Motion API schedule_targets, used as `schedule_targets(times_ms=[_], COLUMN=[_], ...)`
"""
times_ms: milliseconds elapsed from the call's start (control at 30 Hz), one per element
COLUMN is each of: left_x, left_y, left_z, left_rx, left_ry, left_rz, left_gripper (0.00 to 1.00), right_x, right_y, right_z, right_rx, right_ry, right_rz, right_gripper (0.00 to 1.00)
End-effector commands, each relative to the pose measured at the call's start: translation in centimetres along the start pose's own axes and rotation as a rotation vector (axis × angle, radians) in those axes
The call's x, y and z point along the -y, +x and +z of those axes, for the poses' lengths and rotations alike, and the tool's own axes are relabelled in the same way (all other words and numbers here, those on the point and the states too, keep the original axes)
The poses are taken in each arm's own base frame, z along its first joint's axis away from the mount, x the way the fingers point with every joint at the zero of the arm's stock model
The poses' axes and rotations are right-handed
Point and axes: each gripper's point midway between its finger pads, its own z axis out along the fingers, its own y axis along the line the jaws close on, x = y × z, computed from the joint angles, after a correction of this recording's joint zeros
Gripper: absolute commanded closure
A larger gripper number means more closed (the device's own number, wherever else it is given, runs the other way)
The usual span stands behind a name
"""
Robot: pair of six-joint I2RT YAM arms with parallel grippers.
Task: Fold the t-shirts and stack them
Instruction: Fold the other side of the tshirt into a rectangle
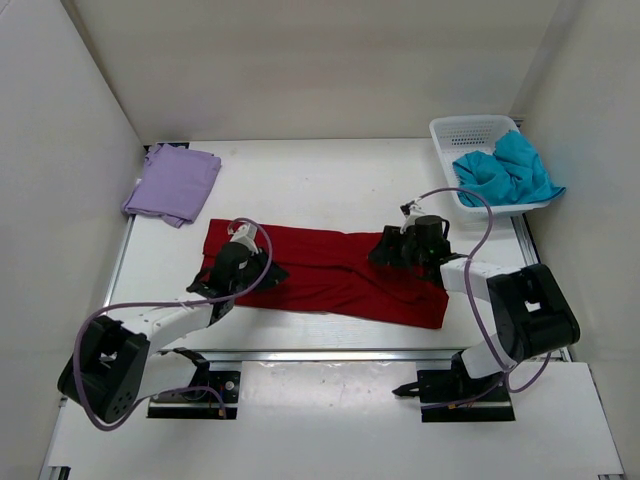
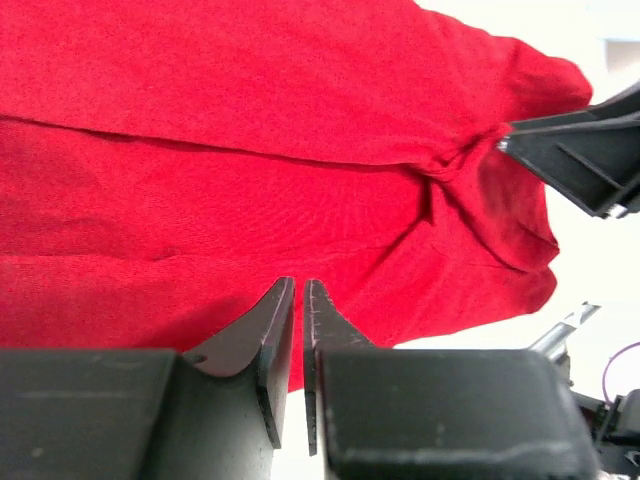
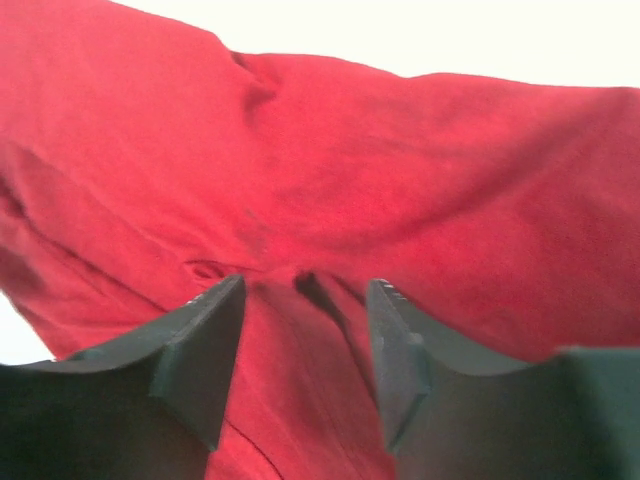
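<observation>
The deep red t-shirt [image 1: 335,272] lies spread in a long band across the middle of the table. My left gripper [image 1: 263,272] sits low over its left part, jaws shut with only a hairline gap and nothing between them [image 2: 299,285]. My right gripper [image 1: 385,250] rests on the shirt's right part, open, with a raised fold of red cloth [image 3: 300,330] between its fingers [image 3: 305,290]. The lavender t-shirt [image 1: 172,183] lies folded at the back left. The teal t-shirt [image 1: 505,172] is crumpled in the basket.
The white lattice basket [image 1: 462,130] stands at the back right corner, the teal cloth hanging over its right rim. White walls close in the table on the left, back and right. My right gripper's fingers also show in the left wrist view [image 2: 580,160].
</observation>
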Motion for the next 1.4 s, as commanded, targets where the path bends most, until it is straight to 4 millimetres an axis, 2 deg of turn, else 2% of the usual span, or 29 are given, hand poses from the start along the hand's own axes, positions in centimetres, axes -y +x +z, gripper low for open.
schedule_targets(times_ms=[0,67,133,200,233,333,467,600,767,833,900,933,1033,1067,1100,1167,1200,1233,1267,1300,1333,1367], left_x=[1.0,0.6,0.5,0.5,0.5,0.8,1.0,1.6,2.3,2.7,3.1,3.1,3.5,3.7,3.8,4.4,4.8,5.5,6.8,7.2,8.8,9.4], left_y=[-0.4,-0.4,-0.1,-0.5,-0.5,-0.8,-1.1,-1.1,-1.7,-1.7,-2.2,-2.3,-2.9,-2.8,-3.4,-3.5,-3.7,-3.7,-4.0,-2.7,-2.1,-1.7], left_z=[-0.7,-0.7,-0.8,-0.9,-0.9,-1.1,-1.2,-1.0,-0.7,-0.8,-0.7,-0.7,-0.8,-0.7,-0.7,-0.4,-0.2,0.1,0.3,1.0,1.6,2.0], left_rx=[0.03,0.038,0.033,0.045,0.044,0.055,0.062,0.054,0.066,0.068,0.077,0.075,0.091,0.084,0.102,0.101,0.1,0.087,0.089,0.051,0.021,0.006], left_ry=[0.068,0.061,0.064,0.066,0.065,0.075,0.086,0.098,0.118,0.129,0.136,0.137,0.144,0.15,0.146,0.152,0.16,0.172,0.194,0.192,0.216,0.223], left_rz=[-0.018,-0.021,-0.029,-0.034,-0.034,-0.035,-0.037,-0.041,-0.05,-0.044,-0.043,-0.046,-0.041,-0.038,-0.04,-0.034,-0.021,-0.025,-0.002,0.018,0.046,0.074], left_gripper=[0.79,0.79,0.8,0.8,0.8,0.8,0.8,0.8,0.79,0.79,0.79,0.79,0.79,0.79,0.8,0.78,0.79,0.78,0.78,0.78,0.78,0.78], right_x=[-1.9,-1.8,-2.2,-2.3,-2.5,-3.4,-4.8,-4.8,-6.3,-6.3,-7.4,-7.6,-9.5,-9.3,-9.6,-9.0,-8.2,-7.7,-6.3,-4.6,-3.7,-3.1], right_y=[-2.0,-1.4,-0.8,0.6,0.3,1.0,1.2,3.8,7.1,8.0,8.3,8.7,8.2,7.8,6.4,4.5,2.6,1.7,0.1,-1.3,-2.5,-3.9], right_z=[-0.2,-0.5,-0.7,-0.8,-0.8,-1.5,-3.3,-4.4,-5.4,-5.3,-5.2,-5.3,-5.6,-5.7,-6.0,-6.4,-6.8,-7.0,-7.2,-7.3,-7.5,-7.7], right_rx=[0.079,0.073,0.067,0.023,0.024,0.005,0.025,-0.031,-0.092,-0.106,-0.11,-0.123,-0.135,-0.134,-0.097,-0.044,0.009,0.03,0.077,0.127,0.159,0.192], right_ry=[-0.101,-0.097,-0.101,-0.106,-0.105,-0.101,-0.086,-0.04,-0.053,-0.047,-0.083,-0.093,-0.153,-0.137,-0.126,-0.112,-0.1,-0.09,-0.052,-0.002,0.025,0.043], right_rz=[-0.026,-0.021,-0.031,-0.031,-0.035,-0.044,-0.078,-0.051,-0.037,-0.016,-0.016,-0.018,-0.033,-0.051,-0.07,-0.061,-0.042,-0.023,0.003,0.023,0.043,0.051], right_gripper=[0.54,0.6,0.73,0.81,0.88,0.99,1.0,1.0,1.0,0.95,0.83,0.82,0.84,0.82,0.81,0.77,0.82,0.89,1.0,1.0,1.0,1.0])
